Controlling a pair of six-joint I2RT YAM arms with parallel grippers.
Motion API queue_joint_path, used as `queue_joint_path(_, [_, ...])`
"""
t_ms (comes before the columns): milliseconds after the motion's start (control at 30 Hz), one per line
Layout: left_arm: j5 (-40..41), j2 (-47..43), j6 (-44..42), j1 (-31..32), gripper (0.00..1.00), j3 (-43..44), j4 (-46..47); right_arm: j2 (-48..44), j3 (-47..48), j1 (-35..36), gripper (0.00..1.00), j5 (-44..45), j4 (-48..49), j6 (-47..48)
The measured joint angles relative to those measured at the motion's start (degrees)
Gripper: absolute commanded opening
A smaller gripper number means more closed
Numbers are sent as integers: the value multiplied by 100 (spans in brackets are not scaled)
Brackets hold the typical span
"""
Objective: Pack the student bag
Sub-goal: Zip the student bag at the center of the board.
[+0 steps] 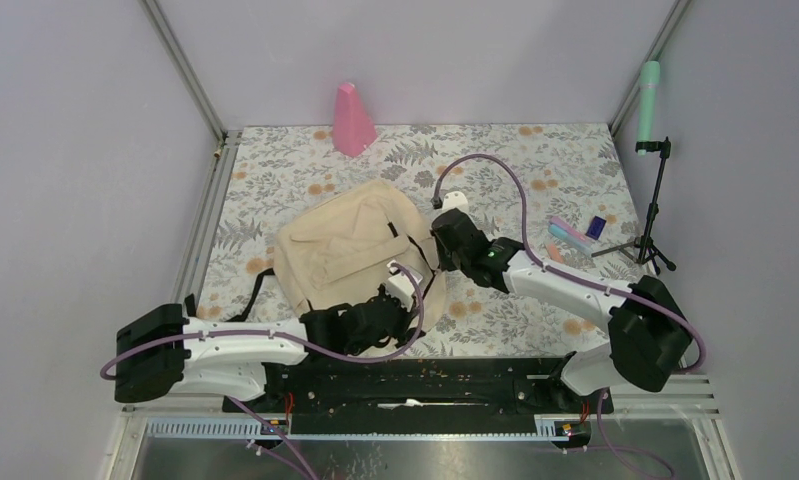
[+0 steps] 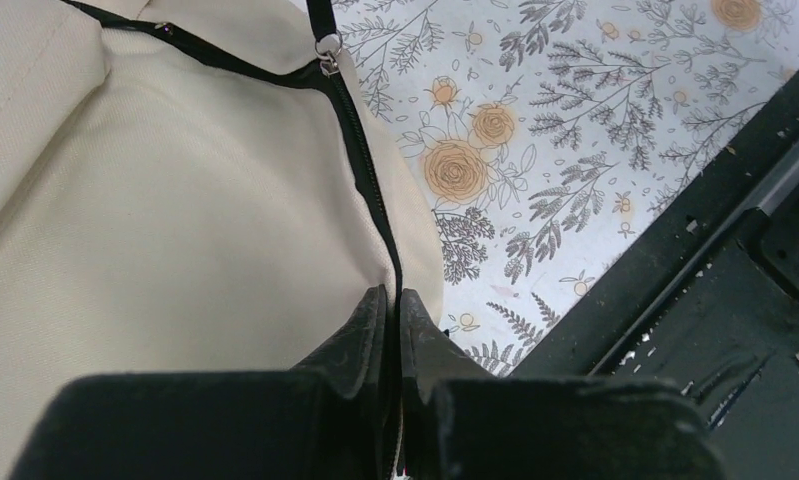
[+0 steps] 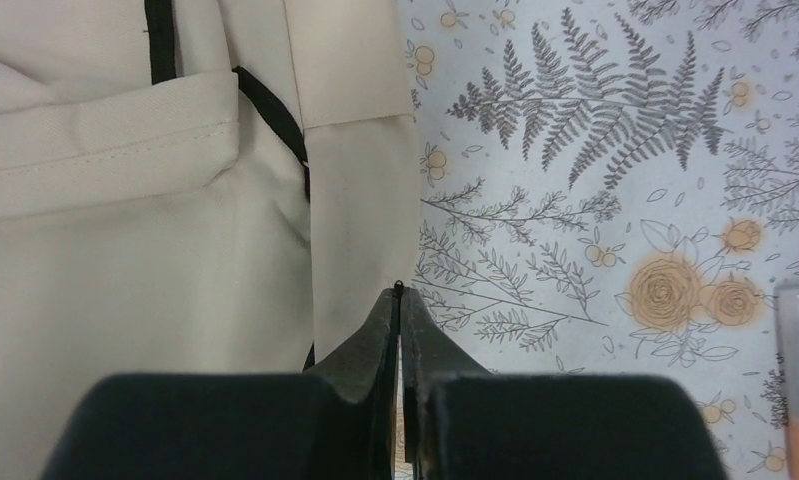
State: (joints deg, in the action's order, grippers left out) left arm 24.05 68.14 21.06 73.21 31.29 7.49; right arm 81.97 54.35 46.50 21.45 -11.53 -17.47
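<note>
The student bag (image 1: pixel 340 250) is a large beige backpack lying flat in the middle of the flowered table. My left gripper (image 1: pixel 403 292) is at its near right edge. In the left wrist view the left gripper (image 2: pixel 395 296) is shut on the bag's black zipper line (image 2: pixel 360 160), which runs between the fingers; a metal zipper pull (image 2: pixel 327 56) sits further up. My right gripper (image 1: pixel 441 236) is at the bag's right side. In the right wrist view the right gripper (image 3: pixel 400 292) is shut at the edge of the bag's beige fabric (image 3: pixel 360 220), with a tiny black loop poking out of the tips.
A pink cone (image 1: pixel 353 120) stands at the back. On the right lie pink and blue pens (image 1: pixel 570 235) and a small blue item (image 1: pixel 596 227), beside a tripod (image 1: pixel 658 215) holding a green cylinder (image 1: pixel 650 98). The black base rail (image 2: pixel 735 270) runs along the near edge.
</note>
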Motion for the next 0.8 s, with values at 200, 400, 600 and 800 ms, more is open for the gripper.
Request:
queue_joint_path(200, [-306, -234, 20, 7, 0, -188, -68, 238, 7, 2, 0, -118, 31, -85])
queue_joint_path(400, [-511, -332, 20, 50, 0, -264, -186, 601, 85, 28, 0, -168, 72, -153])
queue_joint_path(600, [-636, -459, 24, 81, 0, -317, -308, 940, 354, 63, 0, -162, 66, -160])
queue_joint_path(800, [-728, -662, 48, 146, 0, -415, -428, 1314, 754, 63, 0, -94, 63, -96])
